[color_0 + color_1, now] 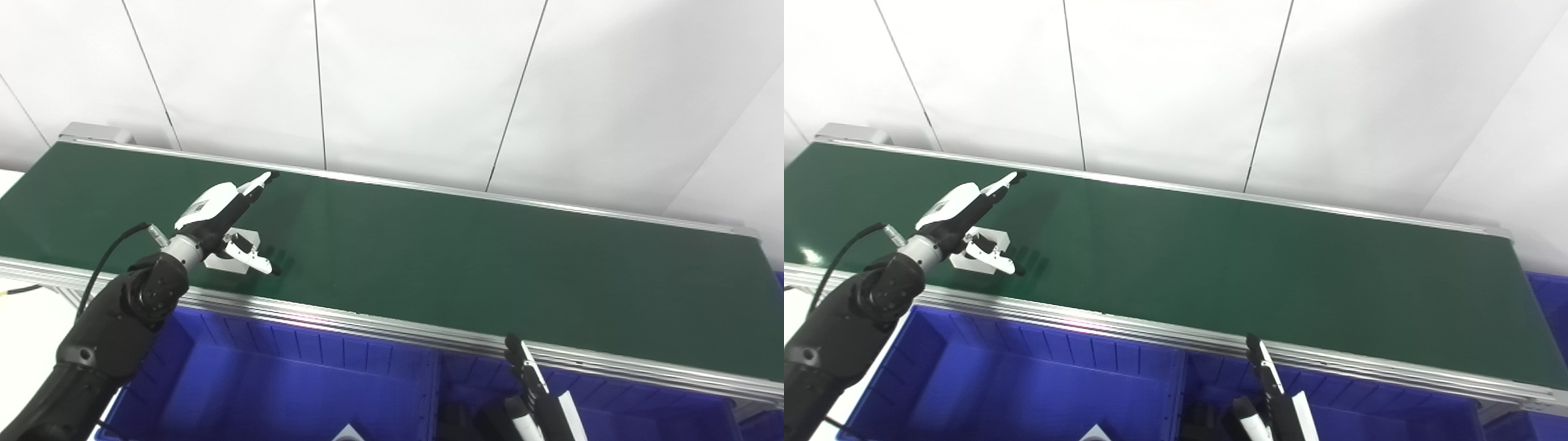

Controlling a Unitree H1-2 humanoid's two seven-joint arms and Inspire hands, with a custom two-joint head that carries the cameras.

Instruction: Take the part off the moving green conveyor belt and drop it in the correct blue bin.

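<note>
A long green conveyor belt (465, 257) is seen running from the far left to the near right, edged by aluminium rails and backed by a white panelled wall (416, 79). The part (231, 250), a small pale block with a dark recess in its top, is found lying on the belt near the left end, close to the near rail. The left hand (229, 217) is held directly over it with the fingers (262, 180) stretched out toward the far side and the thumb (252, 260) spread low on the near side, so that the part sits between them; the hand is wide apart and nothing is gripped (whether the thumb touches the block cannot be told). A black cable (107, 260) is seen looping from the left wrist. Below the near rail a large blue bin (275, 380) is placed at the left, and a second blue bin (661, 413) lies to its right, separated by a divider wall. The right hand (536, 392) is seen low at the near edge over that divider region, its fingers pointing up toward the rail and holding nothing; only part of it is in view, and its fingers appear extended together rather than curled.
</note>
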